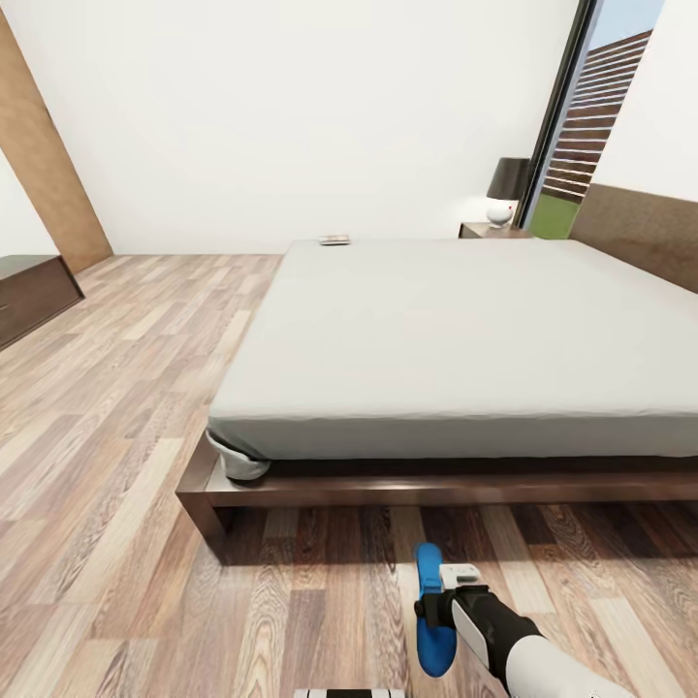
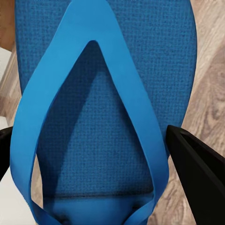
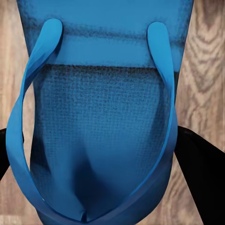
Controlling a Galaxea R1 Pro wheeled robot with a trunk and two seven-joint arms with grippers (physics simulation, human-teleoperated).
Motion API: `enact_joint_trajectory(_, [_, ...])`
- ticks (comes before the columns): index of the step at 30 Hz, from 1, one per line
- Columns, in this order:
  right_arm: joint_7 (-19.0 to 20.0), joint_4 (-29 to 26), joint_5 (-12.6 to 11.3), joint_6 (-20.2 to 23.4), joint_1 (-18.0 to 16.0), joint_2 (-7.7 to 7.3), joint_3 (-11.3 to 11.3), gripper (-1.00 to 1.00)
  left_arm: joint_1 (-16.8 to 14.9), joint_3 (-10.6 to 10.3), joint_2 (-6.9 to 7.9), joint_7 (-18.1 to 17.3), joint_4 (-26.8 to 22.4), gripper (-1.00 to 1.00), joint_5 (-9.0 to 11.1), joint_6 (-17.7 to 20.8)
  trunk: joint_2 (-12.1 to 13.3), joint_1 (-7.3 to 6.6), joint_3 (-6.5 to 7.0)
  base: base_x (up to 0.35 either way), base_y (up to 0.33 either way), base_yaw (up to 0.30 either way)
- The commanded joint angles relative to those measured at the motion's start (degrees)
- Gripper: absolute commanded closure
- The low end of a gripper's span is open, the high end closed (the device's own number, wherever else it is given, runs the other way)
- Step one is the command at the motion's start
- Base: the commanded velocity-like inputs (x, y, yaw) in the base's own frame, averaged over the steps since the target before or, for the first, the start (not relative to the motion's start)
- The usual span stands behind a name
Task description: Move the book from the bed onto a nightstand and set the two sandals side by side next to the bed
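Up close, bright blue woven-textured sandal point(image 3: 105, 122) with Y-strap, clamped edgewise between right gripper point(image 3: 101, 154) fingers.

In the head view the right arm shows a smooth white rounded forearm shell, then a glossy black wrist section with a pale grey panel, ending in the right hand point(image 1: 438, 593), a black gripper with a small white-grey block beside it. In both wrist views the fingers point(image 2: 199, 171) look like matte black wedges, perhaps rubber-faced.

White walls point(image 1: 291, 107) rise above the wood plank floor point(image 1: 107, 407); a black-shaded lamp point(image 1: 506, 189) stands left of the dark-framed window point(image 1: 582, 116).
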Motion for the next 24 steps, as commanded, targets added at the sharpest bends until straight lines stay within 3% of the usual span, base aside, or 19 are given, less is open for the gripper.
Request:
enact_joint_trajectory(1, [0.0,-0.11,-0.13,0.36,-0.06,-0.02,0.5,1.0,-0.02,-0.16,0.06,0.0,0.04,1.0,0.6,-0.25,-0.02,-0.01,-0.05,0.0,0.07,0.0])
enact_joint_trajectory(24, [0.0,0.42,-0.22,0.32,-0.48,-0.02,1.15,1.0,0.01,-0.17,0.05,0.0,0.17,1.0,0.6,-0.18,-0.02,-0.01,-0.05,0.021,0.173,0.0])
